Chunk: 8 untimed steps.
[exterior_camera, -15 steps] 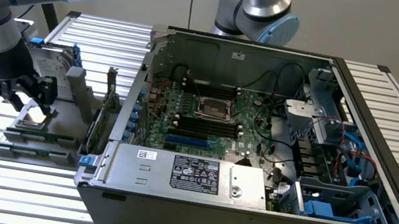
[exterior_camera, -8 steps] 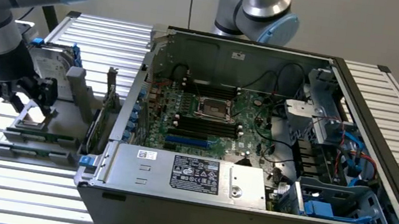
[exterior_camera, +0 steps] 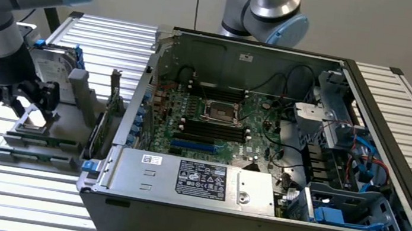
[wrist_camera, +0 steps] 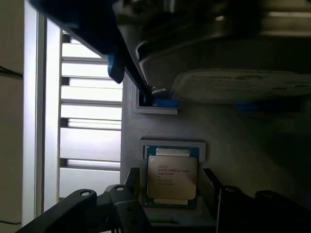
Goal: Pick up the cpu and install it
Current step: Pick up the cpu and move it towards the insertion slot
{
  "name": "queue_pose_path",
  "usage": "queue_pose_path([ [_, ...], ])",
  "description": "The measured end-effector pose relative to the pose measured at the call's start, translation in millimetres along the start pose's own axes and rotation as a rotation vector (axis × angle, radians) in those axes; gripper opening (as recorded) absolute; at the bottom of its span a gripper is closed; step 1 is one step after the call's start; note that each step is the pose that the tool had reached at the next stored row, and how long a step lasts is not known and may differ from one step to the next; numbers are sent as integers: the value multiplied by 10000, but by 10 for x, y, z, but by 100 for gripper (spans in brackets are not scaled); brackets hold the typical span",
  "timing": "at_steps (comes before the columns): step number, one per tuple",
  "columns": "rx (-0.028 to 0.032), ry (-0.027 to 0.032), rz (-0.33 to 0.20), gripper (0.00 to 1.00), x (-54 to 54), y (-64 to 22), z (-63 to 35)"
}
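While our gripper hovers over the cpu (in a grey tray), we see fingers spread, flanking it.

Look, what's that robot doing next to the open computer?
A robot arm's claw hangs just over a small silver chip. The chip lies flat in a grey holder, at the exterior view's left of the open computer case. The claw's fingers stand open on either side of the chip, not squeezing it. The socket on the green board inside the case looks empty.
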<state>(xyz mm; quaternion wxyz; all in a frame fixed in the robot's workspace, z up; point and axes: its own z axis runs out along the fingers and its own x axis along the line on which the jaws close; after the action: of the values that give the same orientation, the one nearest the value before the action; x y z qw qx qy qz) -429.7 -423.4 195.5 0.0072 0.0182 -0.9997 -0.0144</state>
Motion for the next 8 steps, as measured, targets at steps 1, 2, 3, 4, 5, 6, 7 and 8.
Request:
queue_pose_path([
  [1, 8, 1, 5, 62, 0, -1, 3],
  [2, 15, 2, 11, 62, 0, -1, 7],
  [3, 23, 2, 17, 62, 0, -2, 12],
  [4, 31, 2, 22, 62, 0, -2, 16],
  [5, 38, 1, 26, 62, 0, -3, 20],
  [6, 44, 2, 31, 62, -1, -3, 24],
  [7, 50, 3, 32, 62, -1, -3, 27],
  [8, 55, 3, 35, 62, -2, -3, 30],
])
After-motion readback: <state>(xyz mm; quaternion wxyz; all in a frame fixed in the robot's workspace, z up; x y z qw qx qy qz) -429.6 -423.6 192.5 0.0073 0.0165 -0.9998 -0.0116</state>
